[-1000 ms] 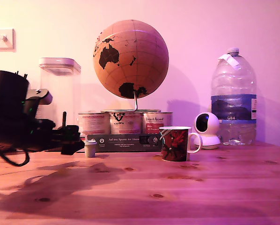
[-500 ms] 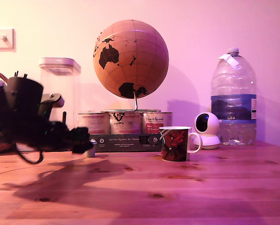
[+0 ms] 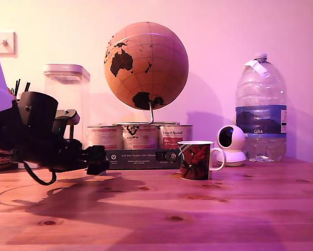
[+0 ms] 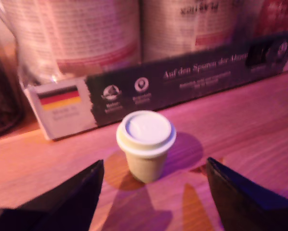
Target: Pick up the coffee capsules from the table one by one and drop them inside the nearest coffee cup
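A pale cream capsule (image 4: 146,145) stands upright on the wooden table (image 4: 250,125), wide rim up, just ahead of my open gripper (image 4: 153,192). Its two dark fingers (image 4: 67,197) flank the capsule without touching it. In the exterior view my gripper (image 3: 97,159) sits low over the table (image 3: 198,209) at the exterior view's left and hides the capsule. The dark mug with a red leafy pattern (image 3: 197,160) stands well to the exterior view's right of the gripper, handle to the right.
A dark flat box (image 3: 141,158) lies right behind the capsule, with three labelled tins (image 3: 140,137) and a globe (image 3: 146,65) behind it. A clear canister (image 3: 67,99), a white camera (image 3: 231,145) and a big water bottle (image 3: 260,110) stand along the back.
My arm has moved toward the exterior view's right and down close to the table, and the gripper now covers the capsule that was visible a second ago.
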Motion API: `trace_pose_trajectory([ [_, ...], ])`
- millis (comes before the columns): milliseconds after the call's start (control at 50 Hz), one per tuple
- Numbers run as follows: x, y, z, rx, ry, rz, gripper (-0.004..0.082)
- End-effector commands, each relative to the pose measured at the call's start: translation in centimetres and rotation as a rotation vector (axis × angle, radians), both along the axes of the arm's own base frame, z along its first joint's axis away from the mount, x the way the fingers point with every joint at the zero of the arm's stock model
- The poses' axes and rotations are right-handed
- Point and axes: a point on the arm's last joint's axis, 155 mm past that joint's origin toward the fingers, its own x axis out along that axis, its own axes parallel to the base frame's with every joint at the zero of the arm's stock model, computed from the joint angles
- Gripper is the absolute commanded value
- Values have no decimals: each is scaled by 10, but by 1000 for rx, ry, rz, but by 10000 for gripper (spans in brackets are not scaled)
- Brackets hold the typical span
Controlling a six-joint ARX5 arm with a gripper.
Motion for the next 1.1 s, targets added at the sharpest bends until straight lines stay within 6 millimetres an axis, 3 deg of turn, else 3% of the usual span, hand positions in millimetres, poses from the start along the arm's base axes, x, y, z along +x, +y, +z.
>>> trace_pose_trajectory([
  [0, 4, -3, -8, 14, 3, -11, 608],
  [860, 16, -10, -19, 19, 74, -37, 599],
  [940, 16, -9, -20, 19, 74, -36, 546],
  [1080, 15, -9, -23, 22, 94, -38, 378],
])
